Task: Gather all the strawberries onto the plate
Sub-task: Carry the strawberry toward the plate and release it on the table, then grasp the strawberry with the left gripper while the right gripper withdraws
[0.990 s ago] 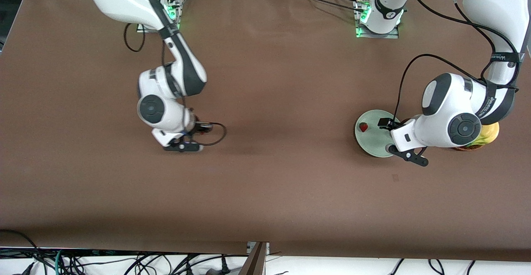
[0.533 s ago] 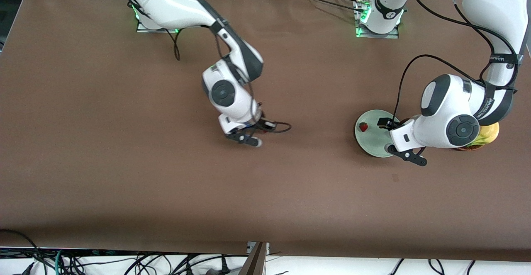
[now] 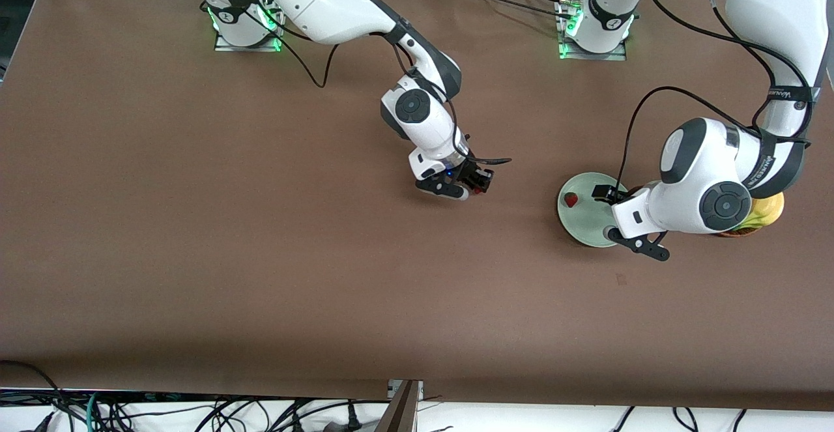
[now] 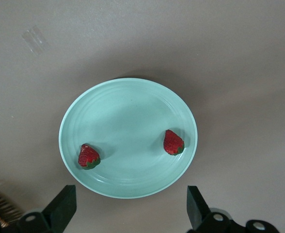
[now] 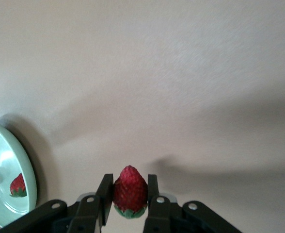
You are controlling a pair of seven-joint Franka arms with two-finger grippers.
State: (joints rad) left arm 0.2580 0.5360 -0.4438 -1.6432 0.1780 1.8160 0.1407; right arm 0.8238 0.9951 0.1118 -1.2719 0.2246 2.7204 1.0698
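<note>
The right hand [image 5: 131,200] is closed on one strawberry [image 5: 130,191], pinched between both fingers, cap toward the wrist. It is airborne over the bare brown surface [image 3: 195,256], mid-table, short of the plate [image 3: 582,227].

The plate sits toward the left arm's end of the surface, just beside a wicker basket [image 3: 762,214]. Two strawberries [image 4: 88,156] [image 4: 173,142] already lie in it, well apart.

The left hand [image 4: 132,208] hovers directly over the plate, fingers spread wide and holding nothing. This arm waits.

Judged status: last berry in transit; delivery and release remain.

Probable faults:
- Collision. The left hand occupies the space above the plate. If it does not clear, the incoming right hand may strike it.
- Early release. Opening before the rim is crossed drops the berry on the surface.
- Bounce-out. The plate is shallow; a high drop may roll the berry off.
- Slip. The grip is narrow on a tapered fruit.
</note>
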